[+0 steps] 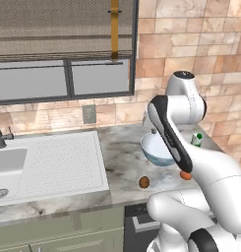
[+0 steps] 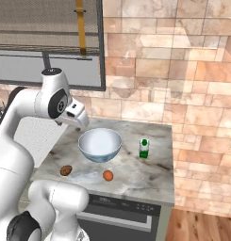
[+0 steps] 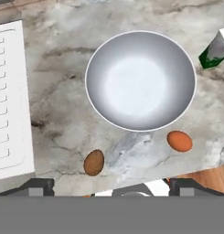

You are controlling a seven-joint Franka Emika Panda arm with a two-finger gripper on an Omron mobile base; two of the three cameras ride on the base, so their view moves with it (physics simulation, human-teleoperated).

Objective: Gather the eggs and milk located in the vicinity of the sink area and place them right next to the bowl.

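The large white rectangular sink unit, with its dotted drainboard, lay off to my left, and nothing of the task stood on the part I could see. The grey-veined marble counter ran from it to the brick wall.

The wide, glossy, pale blue-white bowl sat mid-counter, directly beneath my hand. The small white milk carton with a green cap stood upright near the bowl on the side away from the sink, apart from its rim. The bright orange-brown egg lay just beside the bowl at the counter's front. The dark brown egg lay near the front edge too, a little farther off, toward the sink.

My gripper hung above the bowl's sink side. My fingers held nothing I could make out; how wide they stood I could not tell.

Judgement: gathering looked all but done. Perhaps the dark egg wanted nudging closer.
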